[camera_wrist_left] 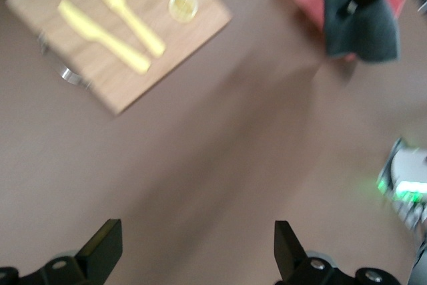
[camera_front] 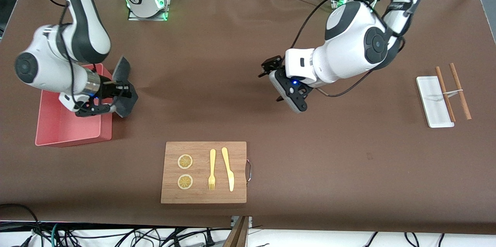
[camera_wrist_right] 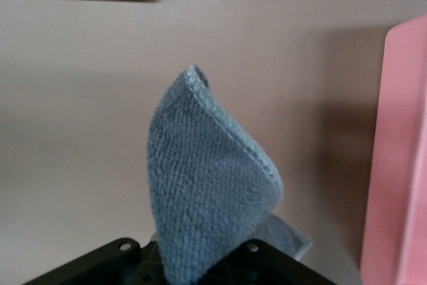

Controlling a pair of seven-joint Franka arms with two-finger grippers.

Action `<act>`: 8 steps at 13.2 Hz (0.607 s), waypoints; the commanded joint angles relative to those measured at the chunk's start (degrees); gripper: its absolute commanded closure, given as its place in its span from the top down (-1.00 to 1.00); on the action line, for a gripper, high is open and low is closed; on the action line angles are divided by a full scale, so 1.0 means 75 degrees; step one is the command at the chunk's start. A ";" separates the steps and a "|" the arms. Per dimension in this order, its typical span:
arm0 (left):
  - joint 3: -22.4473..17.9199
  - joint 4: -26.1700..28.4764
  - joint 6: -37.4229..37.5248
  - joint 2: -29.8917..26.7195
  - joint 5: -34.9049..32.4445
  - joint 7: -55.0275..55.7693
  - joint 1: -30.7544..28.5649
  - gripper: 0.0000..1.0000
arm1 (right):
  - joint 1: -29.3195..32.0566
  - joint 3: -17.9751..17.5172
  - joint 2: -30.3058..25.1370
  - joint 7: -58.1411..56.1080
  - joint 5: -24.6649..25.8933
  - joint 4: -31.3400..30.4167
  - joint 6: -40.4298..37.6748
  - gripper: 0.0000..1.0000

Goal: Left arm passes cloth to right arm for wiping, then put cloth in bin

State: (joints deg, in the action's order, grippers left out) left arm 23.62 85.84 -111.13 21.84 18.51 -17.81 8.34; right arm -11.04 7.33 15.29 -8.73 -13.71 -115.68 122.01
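Observation:
My right gripper (camera_front: 123, 88) is shut on the dark grey cloth (camera_front: 124, 69), which it holds up in the air. One flap stands up and another hangs down. The cloth is over the table just beside the pink bin (camera_front: 58, 130), by the bin wall that faces the left arm's end. In the right wrist view the cloth (camera_wrist_right: 207, 185) fills the middle and hides the fingers, with the bin (camera_wrist_right: 400, 165) at the edge. My left gripper (camera_front: 270, 84) hangs open and empty over the bare middle of the table. In the left wrist view its fingers (camera_wrist_left: 100, 248) stand wide apart, and the cloth (camera_wrist_left: 360, 28) shows farther off.
A wooden cutting board (camera_front: 203, 172) lies near the front camera, carrying two lemon slices, a yellow fork and a yellow knife. Toward the left arm's end lies a flat white tray (camera_front: 434, 101) with two joined brown wooden rods along its right side.

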 commanded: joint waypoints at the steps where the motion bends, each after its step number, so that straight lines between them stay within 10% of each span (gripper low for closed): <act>1: 0.0038 0.0086 0.1289 -0.0625 -0.1537 0.1069 -0.0022 1.00 | -0.0121 -0.0028 0.0584 0.0355 0.0129 -0.0454 0.1212 -1.00; 8: 0.0015 0.0015 0.3717 -0.1247 -0.2972 0.1871 -0.1261 1.00 | -0.1223 -0.0249 0.1922 0.2788 -0.0012 0.0141 0.2283 -1.00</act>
State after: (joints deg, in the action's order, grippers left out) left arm 23.27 85.75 -86.62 14.02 -2.44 -3.83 2.63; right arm -18.93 6.54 28.65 6.61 -13.74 -117.26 139.28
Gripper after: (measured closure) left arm 0.000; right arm 0.969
